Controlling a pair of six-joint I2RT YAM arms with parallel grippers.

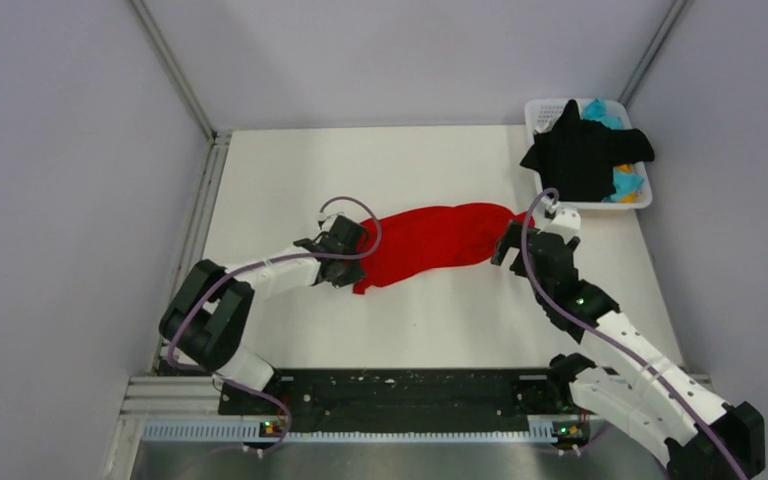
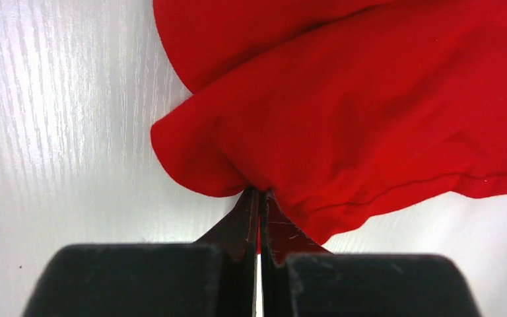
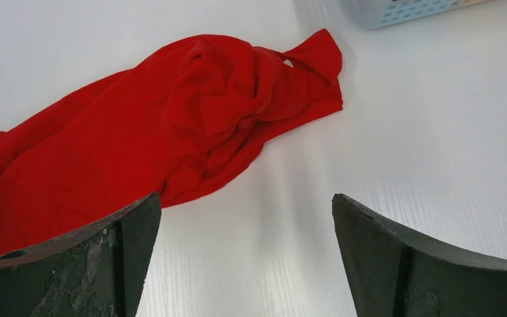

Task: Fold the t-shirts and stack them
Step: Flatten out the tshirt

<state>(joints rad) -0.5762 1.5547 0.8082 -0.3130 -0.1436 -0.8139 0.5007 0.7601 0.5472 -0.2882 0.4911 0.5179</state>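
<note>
Currently the left arm reaches from its base toward table centre, forearm low and pointing right. The left gripper (image 2: 259,195) has its fingers pressed together, pinching a fold at the edge of the red t-shirt (image 1: 430,238), at the shirt's left end. The right arm extends up and inward; the right gripper (image 3: 245,206) hangs by the shirt's right end, fingers wide apart, nothing between them. The shirt lies crumpled in a long band across the white table (image 1: 440,330), bunched and creased at the right end. A black t-shirt (image 1: 585,155) drapes over the white basket (image 1: 540,108) at the far right corner, with cyan cloth (image 1: 600,112) under it.
</note>
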